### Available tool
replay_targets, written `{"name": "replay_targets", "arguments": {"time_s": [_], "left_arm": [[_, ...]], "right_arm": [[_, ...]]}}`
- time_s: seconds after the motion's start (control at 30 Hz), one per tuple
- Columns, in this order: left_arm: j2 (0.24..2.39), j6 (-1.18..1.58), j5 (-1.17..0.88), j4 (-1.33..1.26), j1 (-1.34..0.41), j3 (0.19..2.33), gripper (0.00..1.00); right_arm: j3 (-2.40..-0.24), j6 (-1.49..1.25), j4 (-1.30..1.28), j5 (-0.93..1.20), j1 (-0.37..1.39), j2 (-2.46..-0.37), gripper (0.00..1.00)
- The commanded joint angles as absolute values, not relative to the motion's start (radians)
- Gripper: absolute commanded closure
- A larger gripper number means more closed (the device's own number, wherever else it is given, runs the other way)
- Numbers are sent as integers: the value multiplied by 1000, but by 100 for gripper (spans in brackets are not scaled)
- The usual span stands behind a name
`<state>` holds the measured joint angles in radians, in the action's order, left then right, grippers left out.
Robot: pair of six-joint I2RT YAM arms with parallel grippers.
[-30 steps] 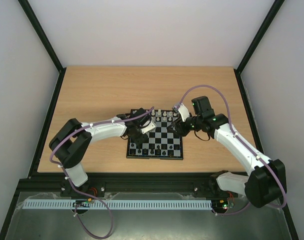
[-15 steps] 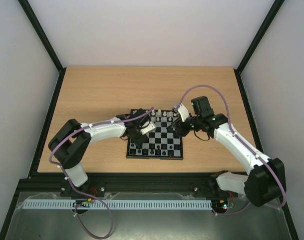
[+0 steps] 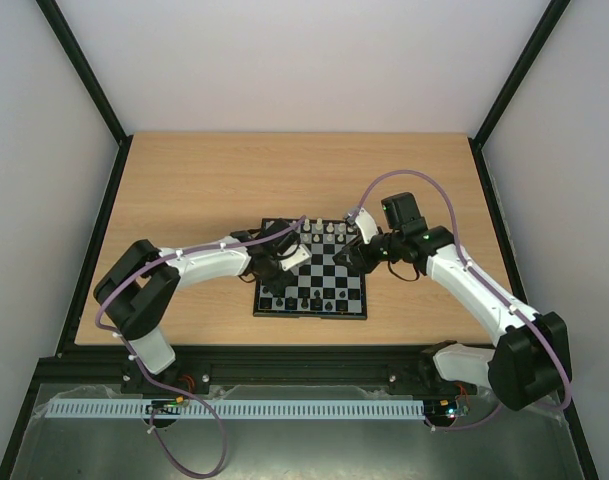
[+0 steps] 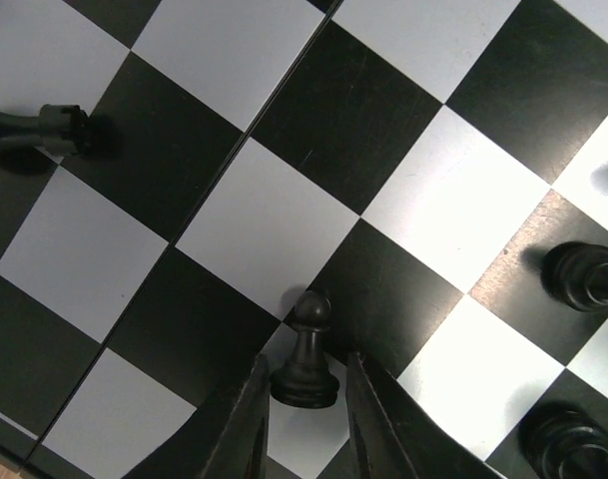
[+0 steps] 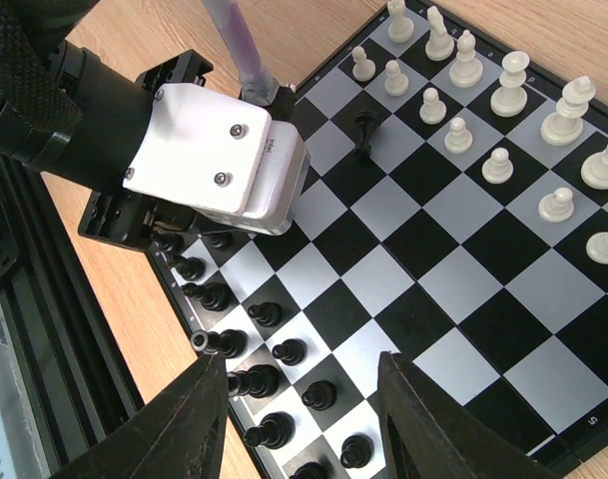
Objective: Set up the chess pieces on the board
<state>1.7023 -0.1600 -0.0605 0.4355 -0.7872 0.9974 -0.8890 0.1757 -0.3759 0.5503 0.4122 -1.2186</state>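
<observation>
The board lies mid-table, with white pieces on its far rows and black pieces on its near rows. My left gripper is low over the board's left side. In the left wrist view its jaws stand closely either side of a black pawn lying on its side, with a small gap at the right finger. My right gripper hovers over the board's right side. In the right wrist view it is wide open and empty above the black rows. A lone black piece lies on its side near the white pawns.
Bare wooden table surrounds the board. Black frame rails edge the table left, right and front. Other black pieces stand right of the left jaws, and one lies on its side at the far left.
My left gripper has shifted slightly left over the board. The right arm has barely moved.
</observation>
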Motion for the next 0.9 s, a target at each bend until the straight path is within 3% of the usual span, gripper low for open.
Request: {"name": "replay_targets", "arguments": {"time_s": [0.0,0.23,0.53,0.87], "left_arm": [[1701,-154,-78,454,-795,976,76],[1606,-134,-84,387,-795,954,80],[1369,-146,-175,206,-794,860,80],[1302,-143,-263,134,-794,832,79]], "right_arm": [[-882,181,-387,579,408,-1230,58],[-915,99,-374,574,401,-1249,58],[-1110,41,-530,881,351,-1478,57],[-1216,5,-590,1082,370,-1654,59]]}}
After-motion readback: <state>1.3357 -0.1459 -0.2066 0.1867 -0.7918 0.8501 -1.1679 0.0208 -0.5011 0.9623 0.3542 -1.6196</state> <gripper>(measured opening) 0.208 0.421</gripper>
